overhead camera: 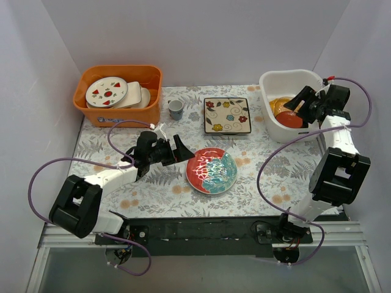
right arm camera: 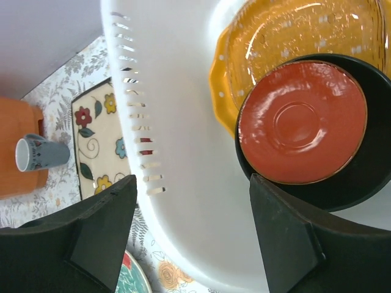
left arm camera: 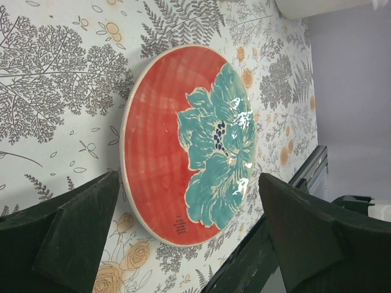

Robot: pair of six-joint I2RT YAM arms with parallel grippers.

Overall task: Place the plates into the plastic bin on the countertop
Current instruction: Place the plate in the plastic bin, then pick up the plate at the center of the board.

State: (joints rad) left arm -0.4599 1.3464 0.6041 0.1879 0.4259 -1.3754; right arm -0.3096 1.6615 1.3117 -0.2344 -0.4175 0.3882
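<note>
Left tool (left arm camera: 188, 176) gapes wide and empty, facing the red-and-teal plate (overhead camera: 211, 171) lying flat on the worktop (overhead camera: 153, 189) just to its right, white bin (overhead camera: 278, 131) well beyond at the far right.

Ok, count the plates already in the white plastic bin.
3: a yellow scalloped plate lowest, a dark round plate on it, a red round plate on top. Others may lie hidden beneath.
</note>
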